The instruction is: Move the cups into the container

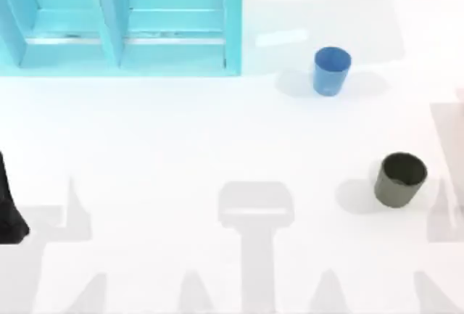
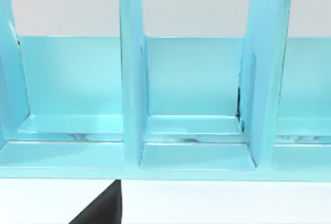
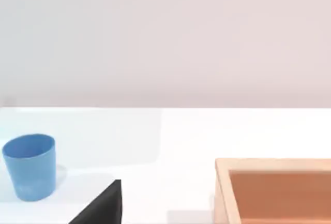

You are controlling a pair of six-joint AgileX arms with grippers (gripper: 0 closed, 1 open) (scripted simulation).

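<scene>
The blue cup (image 1: 332, 71) stood upright on the white tabletop (image 1: 181, 140), just to the right of the turquoise shelf rack (image 1: 119, 20) at the far left of the tabletop. The olive-grey cup (image 1: 399, 179) also stood upright, nearer to the front edge and further right from the rack, well apart from the blue cup. Both cups were free, with no gripper touching them.

In the right wrist view the blue cup (image 3: 30, 166) was on the tabletop, and a wooden container (image 3: 274, 190) with an orange-brown inside stood apart from it.

The left arm (image 1: 9, 205) was a dark shape at the left edge, in front of the rack and far from both cups. The left wrist view faced the rack's (image 2: 196, 105) open compartments closely. For both grippers, I cannot tell how the fingers stood.
</scene>
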